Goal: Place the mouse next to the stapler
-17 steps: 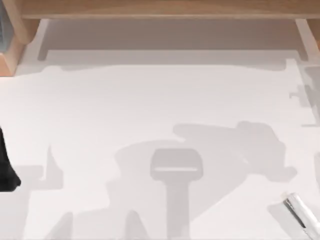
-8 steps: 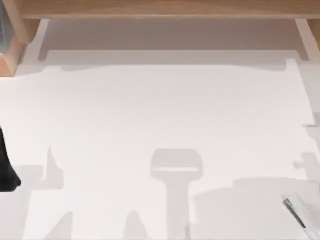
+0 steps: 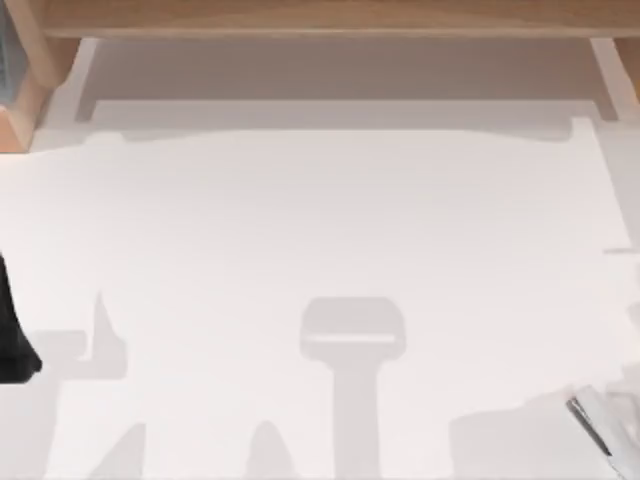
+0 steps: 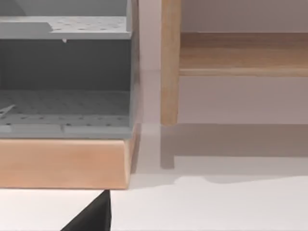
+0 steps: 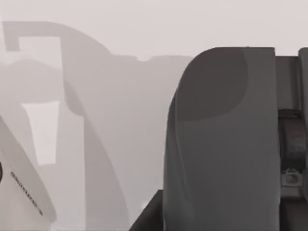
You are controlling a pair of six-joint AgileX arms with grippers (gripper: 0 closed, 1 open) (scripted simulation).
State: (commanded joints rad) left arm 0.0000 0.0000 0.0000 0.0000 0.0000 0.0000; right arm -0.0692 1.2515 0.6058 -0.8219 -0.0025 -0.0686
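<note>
Right gripper, judged by the arm shadow [image 3: 520, 440], works near the near right corner of the table [image 3: 320, 220]; whether it is wide, narrow or holding anything cannot be told. Its wrist view shows a dark grey rounded body [image 5: 221, 139] very close to the camera and a white curved piece [image 5: 19, 183] well to one side; which is the mouse and which the stapler cannot be told. A slim white piece [image 3: 598, 428] lies at the table's near right edge. Judgement: mouse and stapler are not seen resting side by side, so the placing is still to be done. The wide middle of the table offers free room. The limits are the wooden back ledge [image 3: 320, 20], a grey shelf unit [image 4: 67, 72] at the far left, and the right edge. The left arm is parked at the left, beside a dark shape [image 3: 12, 330].
</note>
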